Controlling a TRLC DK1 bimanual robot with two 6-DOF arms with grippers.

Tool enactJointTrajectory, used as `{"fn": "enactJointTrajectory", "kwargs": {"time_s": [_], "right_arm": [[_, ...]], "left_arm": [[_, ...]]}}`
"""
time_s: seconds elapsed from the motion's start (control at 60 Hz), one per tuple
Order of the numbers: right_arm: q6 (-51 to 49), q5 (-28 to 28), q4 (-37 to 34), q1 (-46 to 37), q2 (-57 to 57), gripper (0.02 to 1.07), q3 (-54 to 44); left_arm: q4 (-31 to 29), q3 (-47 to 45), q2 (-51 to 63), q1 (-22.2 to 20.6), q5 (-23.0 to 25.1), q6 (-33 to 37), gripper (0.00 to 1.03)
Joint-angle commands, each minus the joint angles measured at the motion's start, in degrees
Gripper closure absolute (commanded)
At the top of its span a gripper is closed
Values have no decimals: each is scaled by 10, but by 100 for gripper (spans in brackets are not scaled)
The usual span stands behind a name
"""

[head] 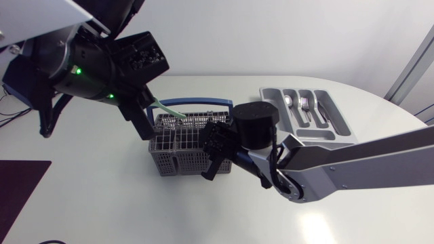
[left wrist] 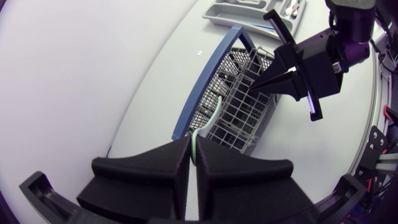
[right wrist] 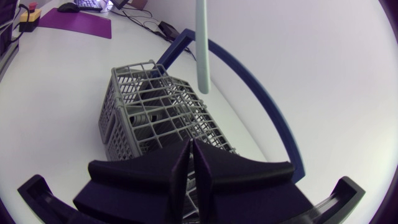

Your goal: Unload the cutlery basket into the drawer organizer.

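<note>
Left wrist view: my left claw (left wrist: 193,152) clamps pale green utensil (left wrist: 217,107); lift straight out of grey grid basket (left wrist: 239,112); right claw (left wrist: 258,87) closed.

A plain white table (head: 102,203) with a rounded far edge.

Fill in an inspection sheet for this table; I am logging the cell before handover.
Surface: white table.
Job's things: grey basket with blue handle; organizer holding some cutlery; green utensil raised over the basket.
Clutter: dark mat on the left arm's side of the table.
Grippers: left gripper shut on the utensil; right gripper shut, at the basket's rim.
Cables: some black ones at the table's left edge.
Surroundings: keyboard and a yellow-and-red box beyond the mat.
</note>
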Motion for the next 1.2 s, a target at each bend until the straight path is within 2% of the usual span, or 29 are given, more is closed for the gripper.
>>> {"fn": "enactJointTrajectory", "kwargs": {"time_s": [0.0,0.35,0.533,0.717,0.867,0.983,1.05,1.183], "right_arm": [[7,6,-1,5,-34,95,-11],[-1,9,2,6,34,95,34],[-2,8,0,2,77,95,47],[1,10,0,3,78,95,46],[-2,26,-3,4,20,95,39],[-2,32,-31,2,-47,95,32],[2,41,-41,4,-77,95,22],[2,72,-40,19,-134,90,-11]], "left_arm": [[-13,30,-13,10,9,-19,100],[-21,24,-92,31,17,-16,100],[-16,-8,-129,38,17,-13,100],[-10,-16,-138,49,18,-8,100],[-6,-6,-141,51,25,-9,100],[0,3,-144,52,36,-21,100],[2,2,-144,56,54,-35,100],[8,5,-126,83,125,-71,100]]}}
